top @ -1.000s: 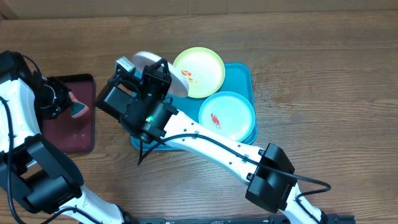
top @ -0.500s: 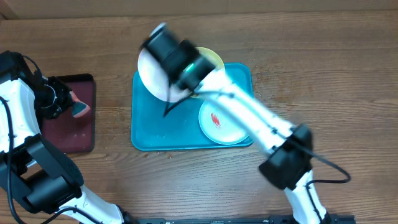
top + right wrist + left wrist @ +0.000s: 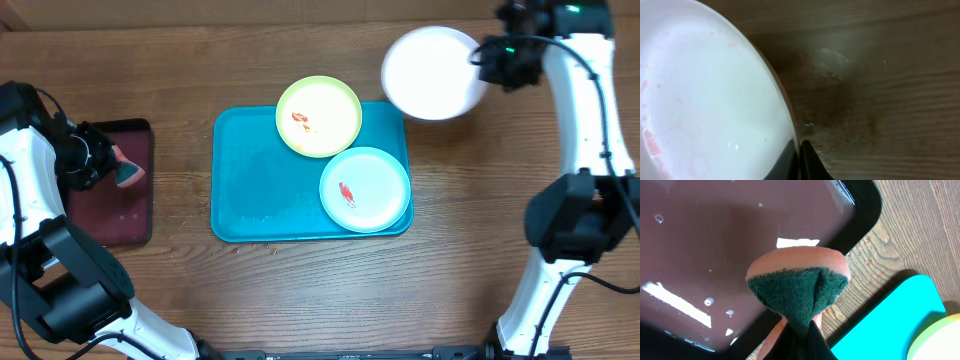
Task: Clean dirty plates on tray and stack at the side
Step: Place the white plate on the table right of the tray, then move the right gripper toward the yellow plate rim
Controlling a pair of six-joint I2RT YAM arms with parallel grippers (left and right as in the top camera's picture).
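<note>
overhead: we're seeing the right gripper (image 3: 487,62) clamping the rim of the white plate (image 3: 428,72), jaws fully closed on its edge. the plate is sitting out over the bare wooden table (image 3: 480,200), off past the far right corner of the turquoise tray (image 3: 250,190). we're not able to tell if it's touching the wood. right wrist view is showing the fingertips pinching the rim, with faint pink traces on the plate's face near its left side.

two plates are lying on the tray. the yellow-green plate (image 3: 319,117) is overhanging the far rim, and the mint-blue plate (image 3: 365,189) is sitting in the near right corner, just beside it. both are carrying a small red smear.

the left gripper (image 3: 100,165) is hovering over the dark maroon tray (image 3: 115,215) at the table's left, well apart from the turquoise one, jaws closed on a sponge (image 3: 127,176). left wrist view is showing the sponge folded, green scrub side facing the camera and pink foam behind. water droplets are lying on the maroon tray.
</note>
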